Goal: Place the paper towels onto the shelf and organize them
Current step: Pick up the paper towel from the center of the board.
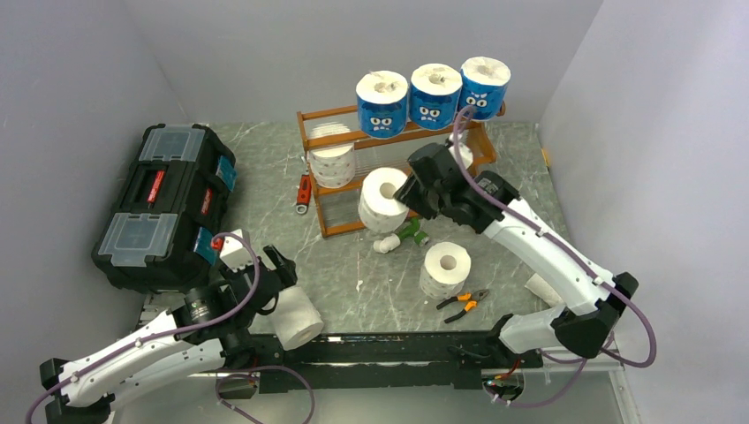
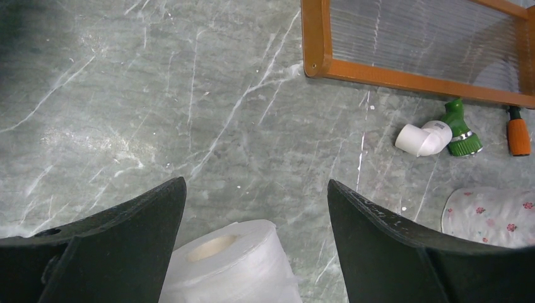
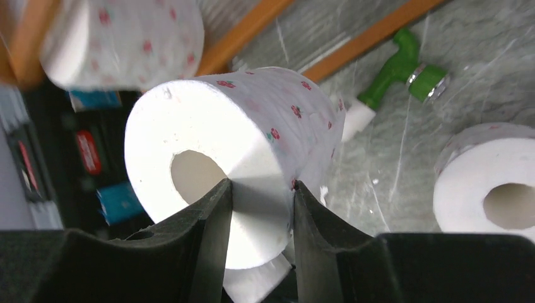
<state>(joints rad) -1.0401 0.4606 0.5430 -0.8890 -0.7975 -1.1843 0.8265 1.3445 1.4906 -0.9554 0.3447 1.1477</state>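
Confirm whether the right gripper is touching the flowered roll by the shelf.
Touching. Right wrist view: the right gripper pinches the flowered roll by its wall, with no gap on either side.

A black toolbox (image 1: 163, 208) with clear lids stands on the grey marbled table (image 1: 265, 230). Just to the right of the toolbox lies a small red tool (image 1: 304, 193), farther right a green-and-white nozzle (image 1: 402, 237), and farthest from it orange-handled pliers (image 1: 463, 303).

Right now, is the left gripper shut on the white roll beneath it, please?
No, the left gripper stands wide open over the plain white roll, with table showing between roll and one finger.
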